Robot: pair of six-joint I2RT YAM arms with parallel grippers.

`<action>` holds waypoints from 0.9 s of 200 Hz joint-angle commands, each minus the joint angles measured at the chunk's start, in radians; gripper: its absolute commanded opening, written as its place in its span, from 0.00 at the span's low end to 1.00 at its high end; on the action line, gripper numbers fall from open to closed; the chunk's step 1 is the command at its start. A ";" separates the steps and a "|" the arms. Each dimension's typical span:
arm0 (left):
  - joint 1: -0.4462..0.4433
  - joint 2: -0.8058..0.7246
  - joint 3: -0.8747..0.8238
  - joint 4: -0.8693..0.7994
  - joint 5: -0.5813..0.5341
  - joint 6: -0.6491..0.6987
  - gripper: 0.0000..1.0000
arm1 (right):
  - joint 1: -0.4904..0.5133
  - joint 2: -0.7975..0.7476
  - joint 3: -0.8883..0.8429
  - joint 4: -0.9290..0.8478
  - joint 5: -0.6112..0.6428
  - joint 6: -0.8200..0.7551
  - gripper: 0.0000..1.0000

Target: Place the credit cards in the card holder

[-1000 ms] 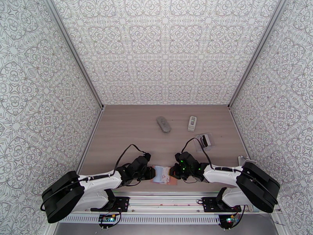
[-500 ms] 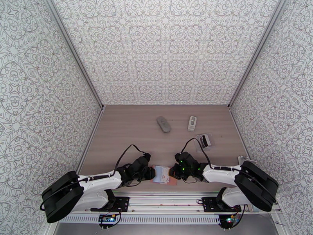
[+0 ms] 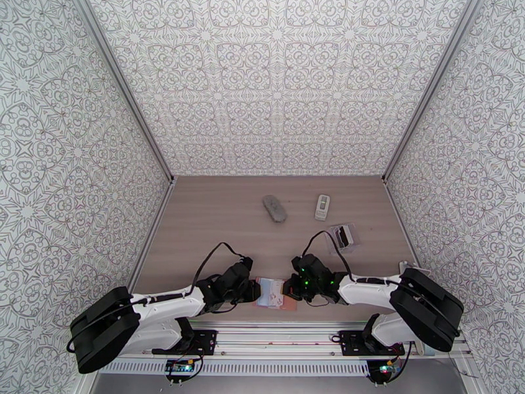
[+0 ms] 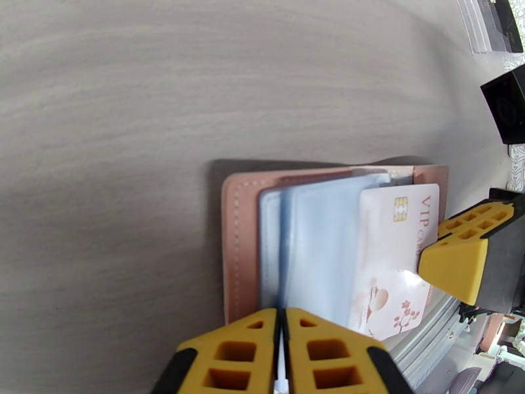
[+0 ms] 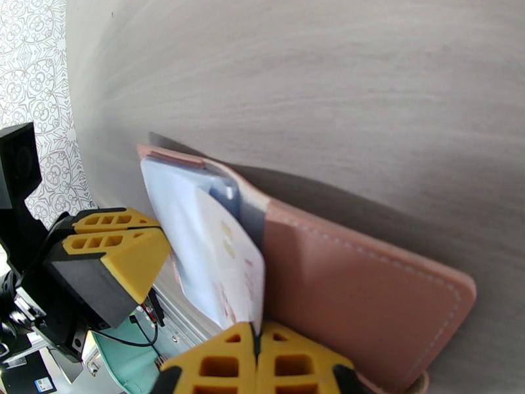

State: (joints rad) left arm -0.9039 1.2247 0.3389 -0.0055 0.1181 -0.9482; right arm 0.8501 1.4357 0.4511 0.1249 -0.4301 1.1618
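Credit card (image 4: 394, 257), white: pinched by one edge between the pressed-together fingers of the right gripper (image 5: 257, 362), its body lying over a clear sleeve (image 4: 321, 251) of the open pink card holder (image 4: 239, 251). Left gripper (image 4: 283, 352) is closed on that sleeve's edge just ahead of its tips, judged to steady the pocket for insertion. The holder lies flat on the table (image 4: 131, 93) between both grippers. Whether the card has entered the pocket cannot be told.

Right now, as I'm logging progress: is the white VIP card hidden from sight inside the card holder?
No, the white card shows its chip and lettering plainly over the open pink card holder.
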 commanded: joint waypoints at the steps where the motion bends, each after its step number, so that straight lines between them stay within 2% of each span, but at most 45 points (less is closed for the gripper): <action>1: -0.016 0.012 -0.009 -0.097 -0.014 -0.017 0.14 | 0.008 0.005 0.022 -0.117 0.045 -0.026 0.13; 31: -0.015 0.014 -0.009 -0.097 -0.015 -0.019 0.14 | 0.008 -0.017 0.061 -0.224 0.084 -0.065 0.29; 55: -0.015 0.018 -0.010 -0.094 -0.016 -0.020 0.14 | 0.010 -0.026 0.094 -0.296 0.111 -0.090 0.35; 92: -0.016 0.020 -0.011 -0.093 -0.017 -0.019 0.14 | 0.016 -0.023 0.147 -0.382 0.152 -0.121 0.36; 180: -0.015 0.018 -0.015 -0.083 -0.013 -0.018 0.14 | 0.038 0.049 0.204 -0.386 0.156 -0.118 0.31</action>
State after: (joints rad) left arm -0.9081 1.2247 0.3389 -0.0051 0.1139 -0.9649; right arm 0.8734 1.4536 0.6273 -0.2245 -0.2947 1.0527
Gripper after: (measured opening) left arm 0.136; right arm 0.314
